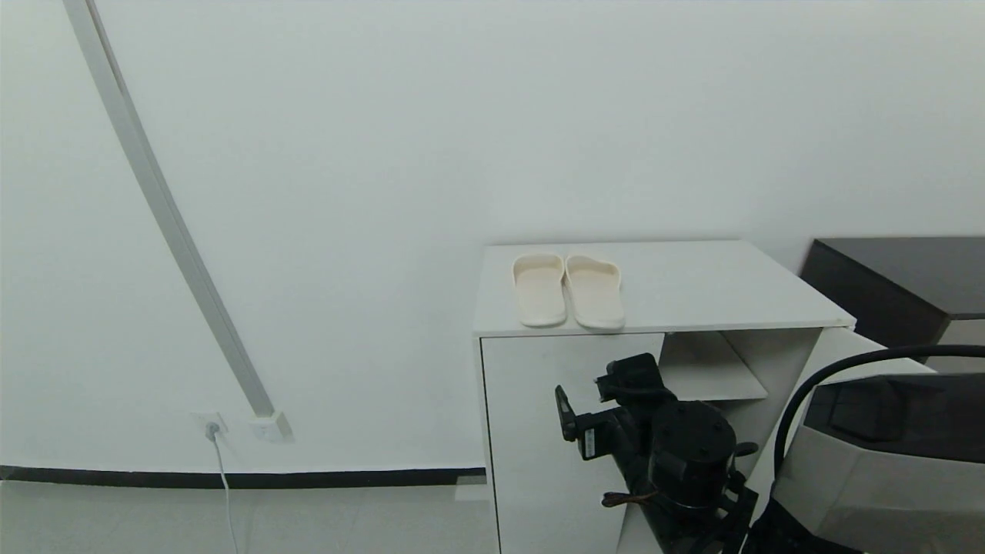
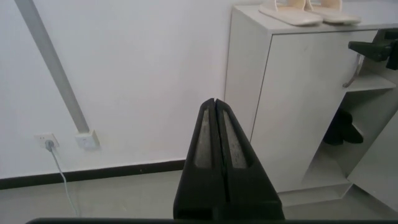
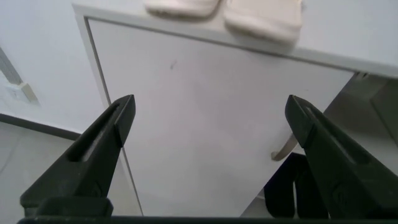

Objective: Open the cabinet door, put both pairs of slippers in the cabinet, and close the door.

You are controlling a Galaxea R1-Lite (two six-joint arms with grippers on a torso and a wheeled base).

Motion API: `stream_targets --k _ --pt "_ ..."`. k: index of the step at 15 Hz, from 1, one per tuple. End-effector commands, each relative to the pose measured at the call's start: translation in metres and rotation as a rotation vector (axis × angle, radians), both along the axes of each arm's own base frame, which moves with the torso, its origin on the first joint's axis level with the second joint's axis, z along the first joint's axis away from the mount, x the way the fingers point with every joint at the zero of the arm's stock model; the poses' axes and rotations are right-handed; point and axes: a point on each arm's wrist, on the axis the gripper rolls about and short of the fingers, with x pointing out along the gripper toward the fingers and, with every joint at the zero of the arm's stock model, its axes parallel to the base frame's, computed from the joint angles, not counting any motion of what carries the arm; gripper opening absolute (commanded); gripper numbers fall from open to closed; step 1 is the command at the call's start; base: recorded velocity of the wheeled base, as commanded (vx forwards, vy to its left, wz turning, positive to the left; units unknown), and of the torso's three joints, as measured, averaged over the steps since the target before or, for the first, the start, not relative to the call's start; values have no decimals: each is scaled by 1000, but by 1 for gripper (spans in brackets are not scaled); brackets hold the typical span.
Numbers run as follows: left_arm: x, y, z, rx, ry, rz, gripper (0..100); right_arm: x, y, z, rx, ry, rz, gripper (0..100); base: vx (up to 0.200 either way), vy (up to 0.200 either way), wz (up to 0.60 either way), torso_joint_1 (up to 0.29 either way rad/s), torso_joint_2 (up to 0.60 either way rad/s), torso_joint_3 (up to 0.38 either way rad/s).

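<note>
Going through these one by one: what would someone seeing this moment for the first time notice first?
A pair of cream slippers lies side by side on top of the white cabinet, at its front edge toward the left. The cabinet's right half stands open, showing a shelf with a dark shape below it. The right claw hangs open in front of the closed left door.

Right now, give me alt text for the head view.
Cream slippers lie on a white cabinet, near its front edge. Its right half is open, showing a shelf; the right gripper hangs open before the closed left door.
</note>
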Motion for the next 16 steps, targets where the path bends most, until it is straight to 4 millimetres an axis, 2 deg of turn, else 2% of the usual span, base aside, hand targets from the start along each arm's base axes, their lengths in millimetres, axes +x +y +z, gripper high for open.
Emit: stream_targets --k 1,8,9,10,11,14,16 --pt "0 0 0 0 0 0 0 0 0 0 -1 1 0 100 0 0 0 251 -588 -339" --pt "0 0 0 0 0 0 0 8 -5 2 -19 -26 29 100 0 0 0 239 -523 -291" --pt "0 0 0 0 0 0 0 12 -4 9 -6 -50 53 100 0 0 0 183 -393 -212" --pt "0 0 0 0 0 0 0 23 1 24 15 -77 43 100 0 0 0 188 -383 -207" --pt "0 0 0 0 0 0 0 39 0 35 4 -37 13 100 0 0 0 178 -383 -203" --pt "0 0 0 2 0 0 0 52 7 83 85 154 -61 100 0 0 0 80 -169 -85" --pt "0 0 0 2 0 0 0 58 12 93 133 172 -164 100 0 0 0 0 0 0"
